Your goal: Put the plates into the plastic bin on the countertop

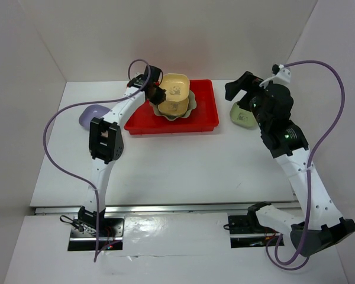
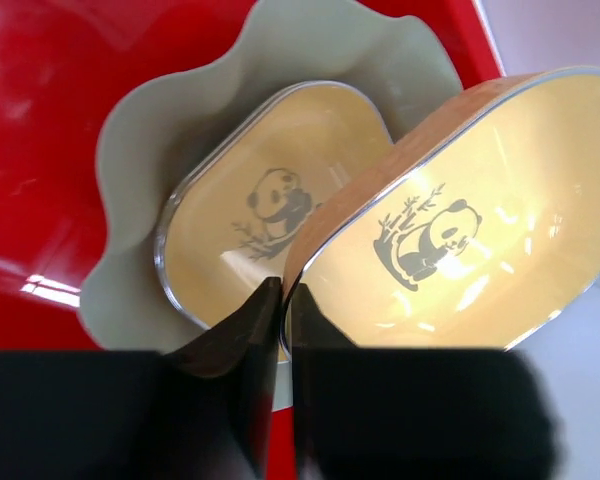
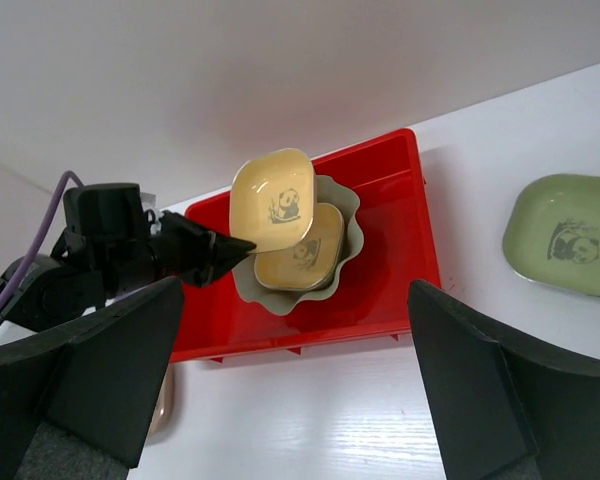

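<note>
Red bin point(image 1: 204, 121): far centre of the counter point(image 1: 183, 165), set to receive the dishes.
Scalloped dish point(image 2: 130, 170): pale green, flat in the bin, serving as base of a stack.
Lower yellow dish point(image 2: 250, 200): nested level inside the scalloped dish.
Upper yellow dish point(image 2: 460, 230): tilted just above the lower one, likely about to nest on it.
Left gripper point(image 2: 283, 292): nearly closed, pinching the upper yellow dish by its thin rim.
Right gripper point(image 3: 295, 330): spread wide, holding nothing, poised near the small green dish point(image 3: 570, 245) right of the bin, probably next.
Outside the bin: lavender dish point(image 1: 92, 113) on the left; tan-pink dish point(image 3: 163, 415) half hidden, near left.
Count: two yellow, one scalloped, one small green, one lavender, one tan-pink.
</note>
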You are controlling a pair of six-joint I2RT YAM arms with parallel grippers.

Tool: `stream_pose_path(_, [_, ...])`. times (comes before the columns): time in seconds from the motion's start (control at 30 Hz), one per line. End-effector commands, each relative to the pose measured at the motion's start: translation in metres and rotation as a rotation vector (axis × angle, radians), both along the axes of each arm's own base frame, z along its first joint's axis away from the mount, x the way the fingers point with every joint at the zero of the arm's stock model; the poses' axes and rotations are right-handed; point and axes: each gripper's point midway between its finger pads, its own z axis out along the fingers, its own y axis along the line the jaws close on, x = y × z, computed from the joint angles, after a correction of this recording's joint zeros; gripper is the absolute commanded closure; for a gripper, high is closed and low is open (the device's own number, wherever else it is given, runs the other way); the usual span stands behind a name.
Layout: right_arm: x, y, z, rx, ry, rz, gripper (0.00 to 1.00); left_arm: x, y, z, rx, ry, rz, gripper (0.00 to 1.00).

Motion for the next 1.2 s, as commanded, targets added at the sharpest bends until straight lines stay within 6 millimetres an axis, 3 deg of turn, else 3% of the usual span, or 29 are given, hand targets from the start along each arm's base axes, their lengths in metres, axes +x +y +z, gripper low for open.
stream_pose_path(0.0, [-0.006,0.001,0.009,0.014,-0.029,0.011,0.0,0.017,-0.005,0.014,-0.035,-0.069,-0.026,0.75])
stream_pose_path(0.27, [-0.005,0.002,0.007,0.014,-0.029,0.009,0.0,0.012,-0.009,0.003,-0.022,-0.05,-0.078,0.64])
stream_pose_path(0.33, [-0.006,0.005,0.007,0.014,-0.029,0.018,0.0,0.009,-0.007,0.017,-0.022,-0.07,-0.085,0.6])
stream_pose_path(0.37, [-0.005,0.007,0.005,0.015,-0.03,0.028,0.0,0.005,-0.006,0.018,-0.014,-0.068,-0.093,0.52])
stream_pose_path(0.4, [-0.005,0.007,0.005,0.015,-0.03,0.028,0.0,0.002,-0.005,0.028,-0.009,-0.081,-0.102,0.49])
stream_pose_path(0.43, [-0.003,0.011,0.005,0.018,-0.033,0.046,0.0,-0.001,-0.002,0.061,-0.011,-0.14,-0.104,0.46])
stream_pose_path(0.47, [0.0,0.014,-0.004,0.013,-0.012,0.06,0.0,-0.004,0.005,0.075,0.027,-0.171,-0.11,0.32])
stream_pose_path(0.53, [0.006,0.026,-0.009,-0.006,-0.008,0.106,0.0,-0.015,0.018,0.105,0.079,-0.213,-0.111,0.19])
stream_pose_path(0.57, [0.007,0.039,-0.017,-0.031,0.001,0.171,0.0,-0.028,0.029,0.142,0.107,-0.267,-0.102,0.1])
stream_pose_path(0.6, [0.009,0.044,-0.029,-0.036,0.031,0.195,0.0,-0.036,0.046,0.159,0.162,-0.285,-0.062,0.01])
stream_pose_path(0.63, [0.01,0.054,-0.04,-0.05,0.054,0.232,0.0,-0.047,0.057,0.177,0.192,-0.304,-0.043,0.0])
stream_pose_path(0.73, [0.015,0.092,-0.081,-0.056,0.11,0.353,0.0,-0.095,0.14,0.204,0.312,-0.272,0.107,0.0])
stream_pose_path(0.77, [0.018,0.104,-0.082,-0.062,0.083,0.384,0.0,-0.11,0.16,0.204,0.331,-0.248,0.141,0.0])
stream_pose_path(0.8, [0.014,0.122,-0.088,-0.066,0.092,0.428,0.0,-0.127,0.181,0.182,0.372,-0.173,0.144,0.0])
stream_pose_path(0.83, [0.018,0.137,-0.11,-0.097,0.133,0.458,0.0,-0.151,0.2,0.199,0.372,-0.195,0.169,0.0])
stream_pose_path(0.87, [0.01,0.163,-0.115,-0.114,0.134,0.522,0.0,-0.164,0.233,0.195,0.39,-0.161,0.235,0.0])
stream_pose_path(0.9, [0.008,0.179,-0.123,-0.138,0.146,0.549,0.0,-0.183,0.251,0.176,0.419,-0.092,0.245,0.0])
stream_pose_path(0.93, [0.008,0.198,-0.118,-0.141,0.132,0.57,0.0,-0.196,0.266,0.173,0.429,-0.069,0.26,0.0])
stream_pose_path(0.97, [0.007,0.213,-0.125,-0.169,0.139,0.586,0.0,-0.214,0.279,0.184,0.442,-0.093,0.29,0.0])
stream_pose_path(1.0, [0.001,0.242,-0.146,-0.202,0.165,0.609,0.0,-0.231,0.302,0.17,0.452,-0.04,0.331,0.0])
stream_pose_path(1.07, [0.001,0.273,-0.145,-0.208,0.147,0.634,0.0,-0.25,0.317,0.167,0.481,-0.021,0.333,0.0])
stream_pose_path(1.1, [0.004,0.29,-0.166,-0.23,0.175,0.646,0.0,-0.267,0.325,0.172,0.486,-0.031,0.352,0.0])
stream_pose_path(1.13, [-0.003,0.312,-0.162,-0.217,0.157,0.671,0.0,-0.275,0.323,0.162,0.489,-0.008,0.319,0.0])
stream_pose_path(1.17, [-0.003,0.328,-0.184,-0.229,0.19,0.68,0.0,-0.282,0.322,0.16,0.497,-0.007,0.31,0.0])
